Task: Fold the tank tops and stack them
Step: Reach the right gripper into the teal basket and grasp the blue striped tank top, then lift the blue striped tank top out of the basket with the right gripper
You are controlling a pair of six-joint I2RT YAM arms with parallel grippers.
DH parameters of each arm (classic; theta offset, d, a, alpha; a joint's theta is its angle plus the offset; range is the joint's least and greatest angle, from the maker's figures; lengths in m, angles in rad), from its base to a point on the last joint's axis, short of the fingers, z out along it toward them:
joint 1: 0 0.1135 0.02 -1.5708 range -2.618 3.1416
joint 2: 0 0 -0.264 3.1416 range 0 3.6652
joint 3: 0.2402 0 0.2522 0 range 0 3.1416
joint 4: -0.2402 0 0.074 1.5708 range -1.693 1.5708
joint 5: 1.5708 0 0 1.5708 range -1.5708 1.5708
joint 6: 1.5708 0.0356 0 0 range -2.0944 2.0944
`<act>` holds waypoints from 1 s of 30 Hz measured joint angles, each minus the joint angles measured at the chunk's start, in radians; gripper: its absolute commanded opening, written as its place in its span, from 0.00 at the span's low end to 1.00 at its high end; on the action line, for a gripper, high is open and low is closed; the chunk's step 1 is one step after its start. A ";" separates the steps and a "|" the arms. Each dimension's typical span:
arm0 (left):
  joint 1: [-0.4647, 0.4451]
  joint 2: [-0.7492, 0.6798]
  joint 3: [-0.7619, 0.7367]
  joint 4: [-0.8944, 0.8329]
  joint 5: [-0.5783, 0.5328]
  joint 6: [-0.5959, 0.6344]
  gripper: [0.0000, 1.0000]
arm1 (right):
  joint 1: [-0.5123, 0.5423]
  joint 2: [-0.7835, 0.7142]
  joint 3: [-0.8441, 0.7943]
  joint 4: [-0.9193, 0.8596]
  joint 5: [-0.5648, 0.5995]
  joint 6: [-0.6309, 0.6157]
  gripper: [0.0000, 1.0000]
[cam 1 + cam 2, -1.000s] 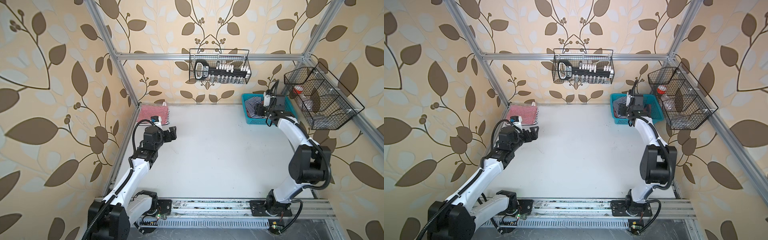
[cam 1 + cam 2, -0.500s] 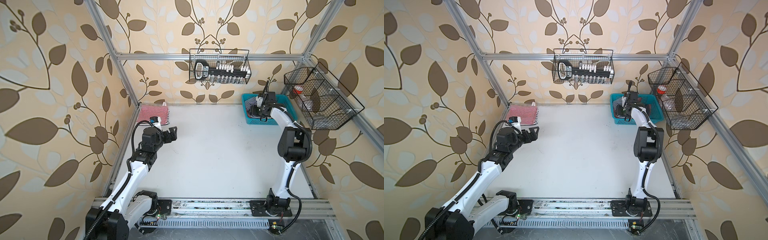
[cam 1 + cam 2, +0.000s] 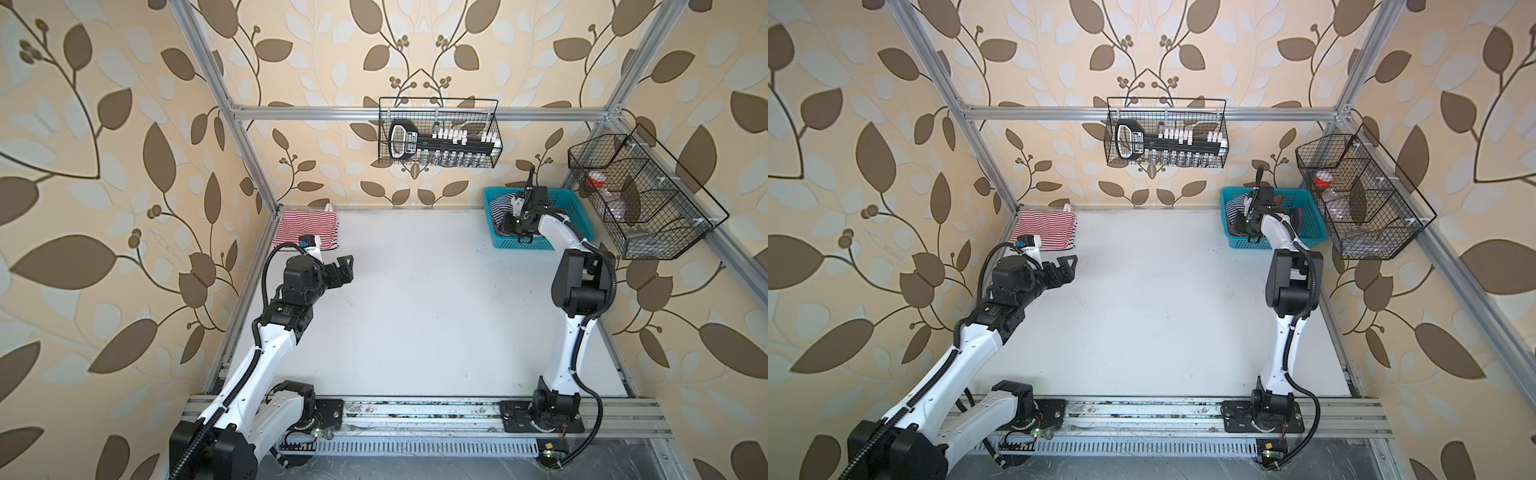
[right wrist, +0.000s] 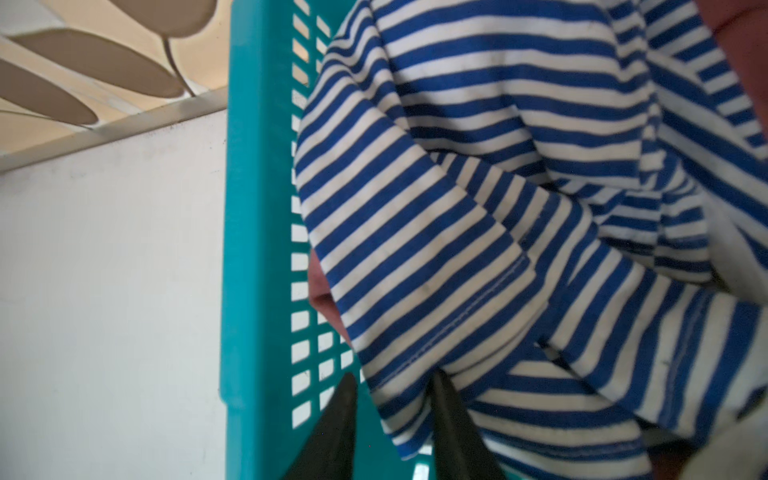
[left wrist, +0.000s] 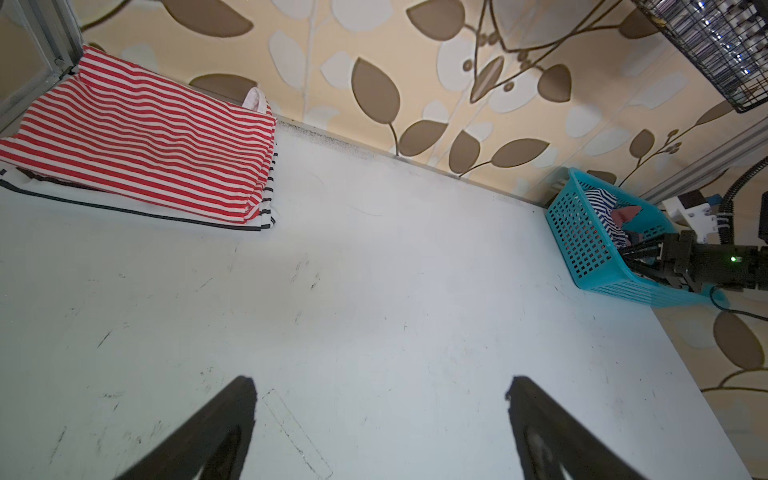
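Left end effector [image 5: 380, 384] wide open, empty, above counter [image 3: 415, 316]; right end effector [image 4: 395, 384] narrow, pinching hem of navy-and-white striped tank top [image 4: 498, 166] inside turquoise basket [image 4: 257, 208], far right corner; red-and-white striped tank top [image 3: 305, 226] folded, far left corner; dusty red tank top [image 5: 626, 214] also in basket.

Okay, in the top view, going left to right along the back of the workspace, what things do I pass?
red-and-white striped tank top → hanging wire rack → turquoise basket → side wire basket
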 measured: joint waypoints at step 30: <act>-0.006 -0.043 0.000 -0.033 -0.037 -0.005 0.97 | 0.006 -0.753 -0.222 0.231 -0.040 0.069 0.00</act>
